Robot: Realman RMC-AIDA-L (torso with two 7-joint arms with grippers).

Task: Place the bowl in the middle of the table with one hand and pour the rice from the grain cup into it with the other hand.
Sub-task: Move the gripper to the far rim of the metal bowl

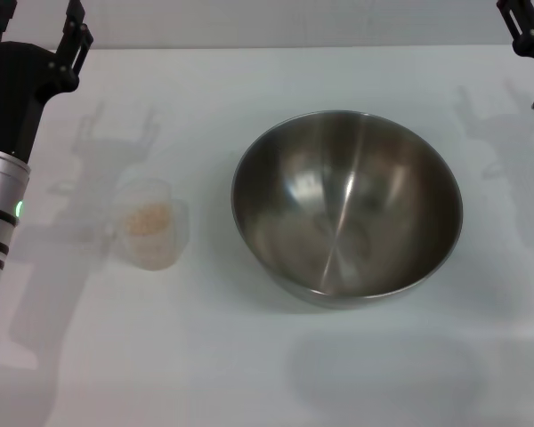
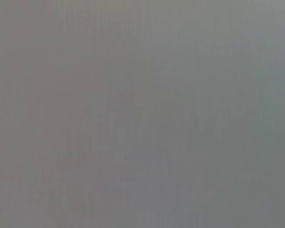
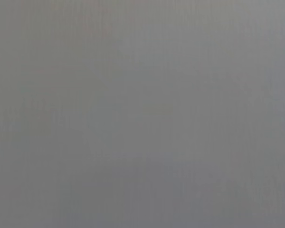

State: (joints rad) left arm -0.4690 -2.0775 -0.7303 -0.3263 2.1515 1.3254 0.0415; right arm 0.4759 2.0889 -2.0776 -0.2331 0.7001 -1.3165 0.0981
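Observation:
The steel bowl [image 1: 347, 205] stands upright on the white table [image 1: 249, 374], a little right of the middle, with no rice in it. The clear grain cup [image 1: 151, 224] stands upright to the left of the bowl, apart from it, with a small heap of rice [image 1: 149, 216] inside. My left gripper [image 1: 37, 31] is open and empty at the far left, beyond the cup and well clear of it. My right gripper [image 1: 527, 27] is at the far right corner, partly out of frame, away from the bowl. Both wrist views show only plain grey.
Shadows of both arms fall on the table beside the cup and to the right of the bowl. My left arm's silver forearm [image 1: 0, 205] runs down the left edge, close to the cup.

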